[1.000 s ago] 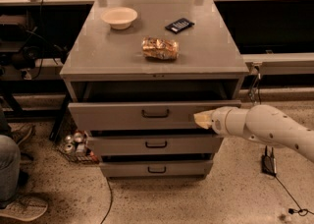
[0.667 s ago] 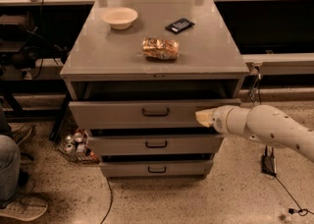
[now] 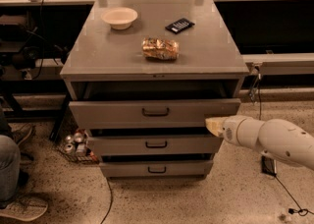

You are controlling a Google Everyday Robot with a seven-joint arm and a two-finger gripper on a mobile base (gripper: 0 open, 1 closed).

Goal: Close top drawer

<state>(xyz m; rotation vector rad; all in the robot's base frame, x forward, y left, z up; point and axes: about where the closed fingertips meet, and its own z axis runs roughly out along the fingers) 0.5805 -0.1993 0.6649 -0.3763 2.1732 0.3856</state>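
Rightward, gripper (image 3: 213, 125) at top drawer (image 3: 117, 115) edge.

Gripper (image 3: 212, 126) at top drawer (image 3: 155, 113) front edge

We can read no text, label, brand or number here. The snack bag (image 3: 160, 49), above the top drawer (image 3: 154, 113), shows only blurred print. The black device (image 3: 179, 25), further back above that drawer, bears marks we cannot make out. The gripper (image 3: 214, 126) is at the lower right corner of the top drawer's front.
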